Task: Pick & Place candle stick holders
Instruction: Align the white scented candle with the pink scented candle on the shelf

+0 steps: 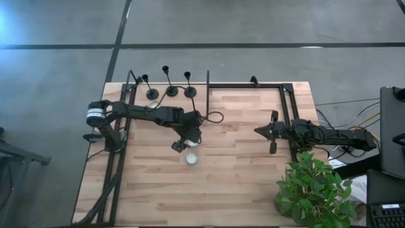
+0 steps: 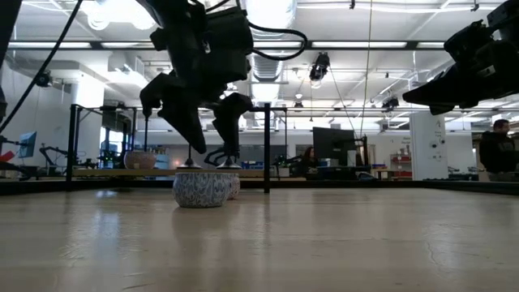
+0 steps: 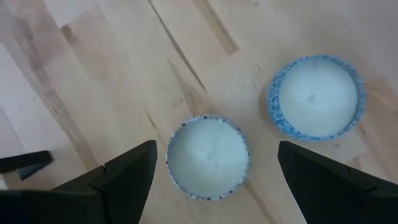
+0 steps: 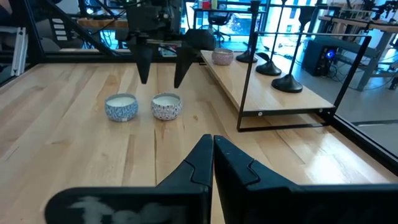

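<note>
2 white candles (image 3: 208, 155) in blue-speckled tins, black holders (image 1: 171, 90), pale wood table (image 1: 247, 164).

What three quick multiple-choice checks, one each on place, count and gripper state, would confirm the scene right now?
1. Where do the holders stand?
A. far edge of the table
B. beside the plant
C. under the right gripper

2. How many candles lie below the left gripper?
A. one
B. two
C. four

3. How is the right gripper?
A. open
B. shut, empty
C. shut on a holder

Answers: 1 A, the high view shows all three in a row at the far edge. 2 B, the left wrist view shows the near candle and the far candle. 3 B, its fingers meet with nothing between.
</note>
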### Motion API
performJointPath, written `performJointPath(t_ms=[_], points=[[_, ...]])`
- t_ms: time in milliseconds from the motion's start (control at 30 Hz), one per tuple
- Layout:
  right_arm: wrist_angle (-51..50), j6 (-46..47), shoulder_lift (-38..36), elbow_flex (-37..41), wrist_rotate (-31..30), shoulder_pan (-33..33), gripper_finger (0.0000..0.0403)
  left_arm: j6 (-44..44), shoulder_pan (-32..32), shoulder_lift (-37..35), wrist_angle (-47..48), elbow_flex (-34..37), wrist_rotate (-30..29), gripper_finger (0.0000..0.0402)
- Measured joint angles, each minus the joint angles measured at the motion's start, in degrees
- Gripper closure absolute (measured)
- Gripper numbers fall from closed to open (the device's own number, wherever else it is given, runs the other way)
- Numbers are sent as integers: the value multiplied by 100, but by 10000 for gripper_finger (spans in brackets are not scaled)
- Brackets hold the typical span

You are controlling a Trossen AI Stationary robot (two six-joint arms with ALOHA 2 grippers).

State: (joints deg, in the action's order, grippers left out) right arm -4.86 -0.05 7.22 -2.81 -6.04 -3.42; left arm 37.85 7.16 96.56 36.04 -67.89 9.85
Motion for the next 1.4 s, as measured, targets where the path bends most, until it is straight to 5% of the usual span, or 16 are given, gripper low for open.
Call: performJointPath(t_ms=[1400], points=[[0, 0, 0, 0, 2, 2, 394, 484, 2, 788, -620, 150, -693, 62]])
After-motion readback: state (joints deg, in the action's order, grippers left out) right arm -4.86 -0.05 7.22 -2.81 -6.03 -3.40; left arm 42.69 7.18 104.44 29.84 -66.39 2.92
